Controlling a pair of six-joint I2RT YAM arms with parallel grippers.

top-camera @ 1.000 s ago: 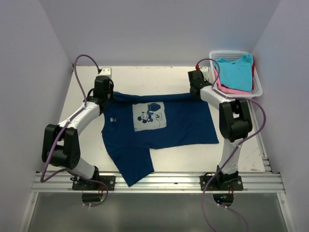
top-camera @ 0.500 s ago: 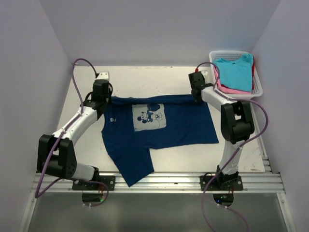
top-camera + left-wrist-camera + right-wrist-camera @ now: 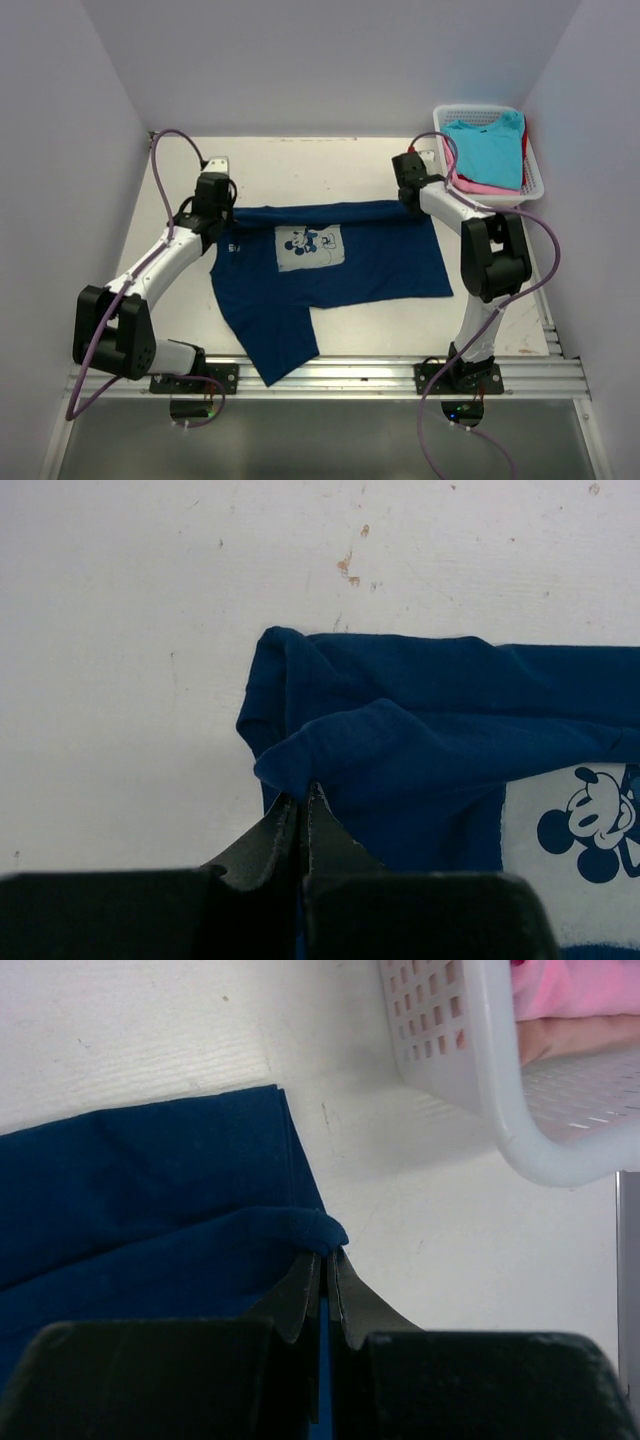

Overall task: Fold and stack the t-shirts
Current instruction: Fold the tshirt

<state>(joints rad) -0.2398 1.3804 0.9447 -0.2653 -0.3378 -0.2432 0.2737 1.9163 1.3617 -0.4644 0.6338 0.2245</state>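
Spread over the middle of the table (image 3: 300,165): a navy t-shirt (image 3: 370,265), chest print (image 3: 309,247) up, far edge doubled over, one flap reaching toward the near rail. Off at the far right, in the basket (image 3: 478,108), a turquoise tee (image 3: 488,150) on a pink tee (image 3: 470,185). Likely light, limp and a little clingy (cotton, by the look). Bound to sag and drag wherever unsupported, so best taken by two corners of one edge, well apart, and kept taut between them. Both arms stretched long and low to the far edge, wrists pitched down. Left gripper (image 3: 303,795) pinched tight on the folded left corner. Right gripper (image 3: 325,1258) clamped likewise on the right corner, near the basket.
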